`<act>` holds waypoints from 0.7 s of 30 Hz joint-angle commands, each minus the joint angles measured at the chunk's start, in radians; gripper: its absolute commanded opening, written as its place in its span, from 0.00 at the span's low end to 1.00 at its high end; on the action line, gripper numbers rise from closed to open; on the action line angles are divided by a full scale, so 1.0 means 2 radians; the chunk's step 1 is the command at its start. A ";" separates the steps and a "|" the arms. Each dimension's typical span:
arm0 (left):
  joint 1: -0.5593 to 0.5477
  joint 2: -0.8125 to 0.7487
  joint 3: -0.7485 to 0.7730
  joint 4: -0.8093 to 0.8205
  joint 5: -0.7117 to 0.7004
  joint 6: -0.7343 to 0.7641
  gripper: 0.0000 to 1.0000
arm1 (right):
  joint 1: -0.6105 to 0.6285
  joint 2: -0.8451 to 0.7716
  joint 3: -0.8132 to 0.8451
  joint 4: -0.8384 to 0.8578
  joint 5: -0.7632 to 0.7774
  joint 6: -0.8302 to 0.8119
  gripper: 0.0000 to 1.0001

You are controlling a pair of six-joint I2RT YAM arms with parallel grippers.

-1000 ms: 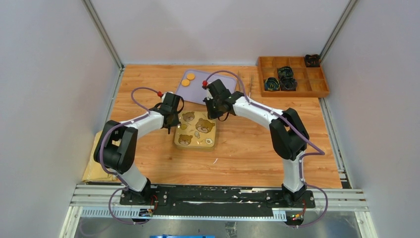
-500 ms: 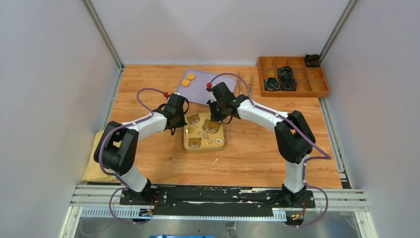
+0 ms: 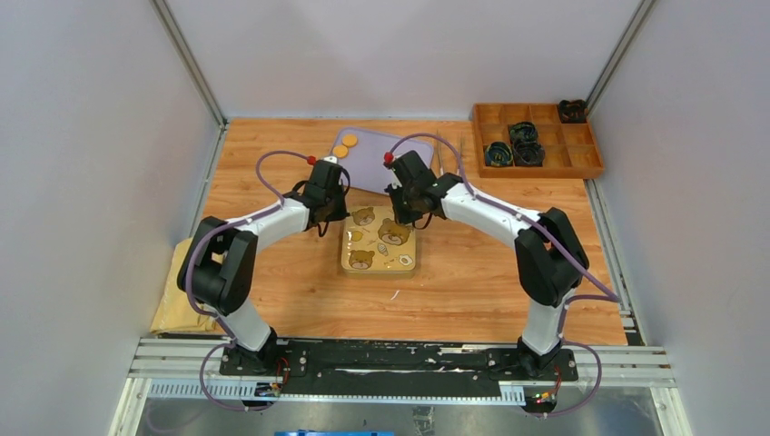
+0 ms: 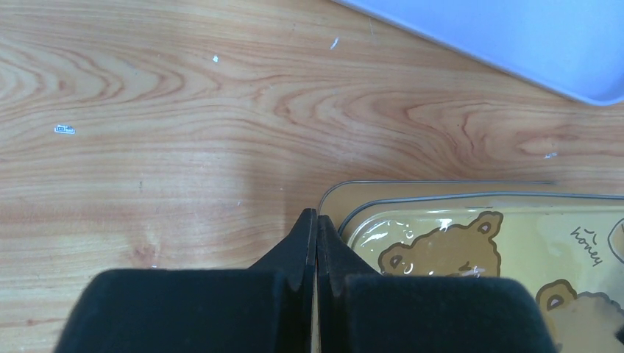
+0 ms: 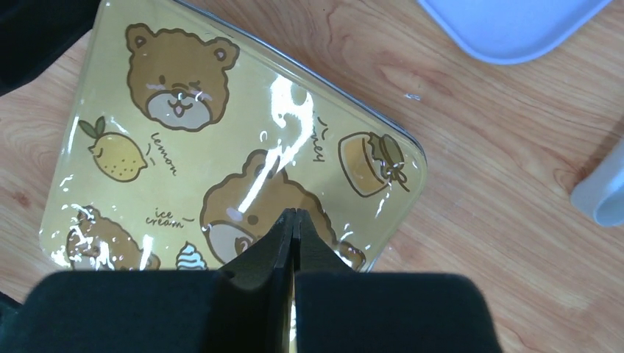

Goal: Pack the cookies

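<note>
Two orange-yellow cookies [image 3: 346,144] lie on the far left corner of a lilac tray [image 3: 377,163]. In front of the tray sits a square yellow tin [image 3: 380,242], its lid on and printed with bears. My left gripper [image 3: 337,212] is shut and holds nothing; its tips [image 4: 316,217] are raised above the wood at the tin's [image 4: 478,243] far left corner. My right gripper [image 3: 400,219] is also shut and holds nothing. Its tips [image 5: 294,215] are over the tin lid [image 5: 184,132], on a bear's face. I cannot tell whether they touch it.
A wooden compartment box [image 3: 581,136] with dark bundles stands at the back right. A tan flat thing [image 3: 174,295] hangs off the table's left edge. The tray's rim [image 4: 515,44] lies close beyond the tin. A pale rounded object [image 5: 605,193] shows at the right wrist view's edge.
The tin has slid to the right and turned to stand squarer to the table. Both shut grippers moved right along with it.
</note>
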 commanded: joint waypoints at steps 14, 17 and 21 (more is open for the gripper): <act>-0.037 -0.236 -0.012 -0.084 -0.158 0.032 0.04 | 0.003 -0.156 -0.053 -0.043 0.210 -0.036 0.08; -0.040 -0.298 -0.033 -0.083 -0.157 0.033 0.07 | 0.003 -0.171 -0.079 -0.047 0.229 -0.025 0.10; -0.040 -0.345 -0.057 -0.080 -0.159 0.035 0.14 | 0.003 -0.191 -0.111 -0.048 0.247 -0.012 0.10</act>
